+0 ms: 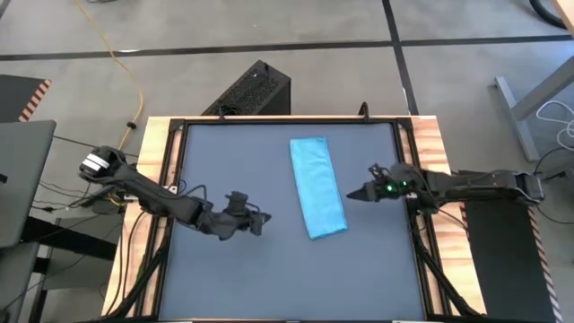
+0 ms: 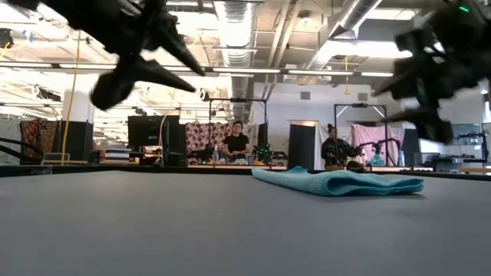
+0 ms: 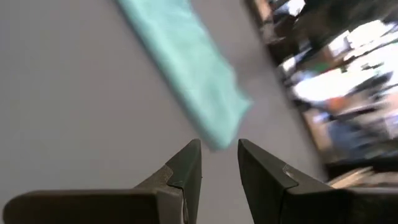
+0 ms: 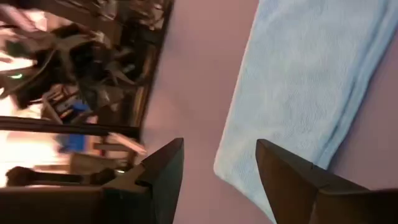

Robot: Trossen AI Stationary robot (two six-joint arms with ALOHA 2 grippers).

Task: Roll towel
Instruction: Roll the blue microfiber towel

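1. The bench [image 1: 233,161] is a dark grey sheet framed by a black rail and pale wooden side strips; most of its surface is bare.
2. The widest open room lies on the left half and along the near edge, where nothing rests on the sheet.
3. The towel [image 1: 317,187] lies right of centre, folded into a long narrow strip and lying flat, apart from both grippers.
4. Its long axis runs from the far edge toward the near edge, slightly slanted: the far end sits a little more to the left, the near end a little more to the right.
5. In the low view the towel [image 2: 337,182] shows as a low, flat fold with a rounded thicker edge toward the right.
6. The left gripper [image 1: 260,221] hovers above the bench left of the towel's near end, well apart from it; its fingers stand a narrow gap apart and hold nothing.
7. The right gripper [image 1: 352,195] hangs just beside the towel's right long edge, pointing at it; its fingers are about half open and empty, above the cloth's edge in the right wrist view.
8. Beyond the far edge, two people [image 2: 237,142] sit in the room.
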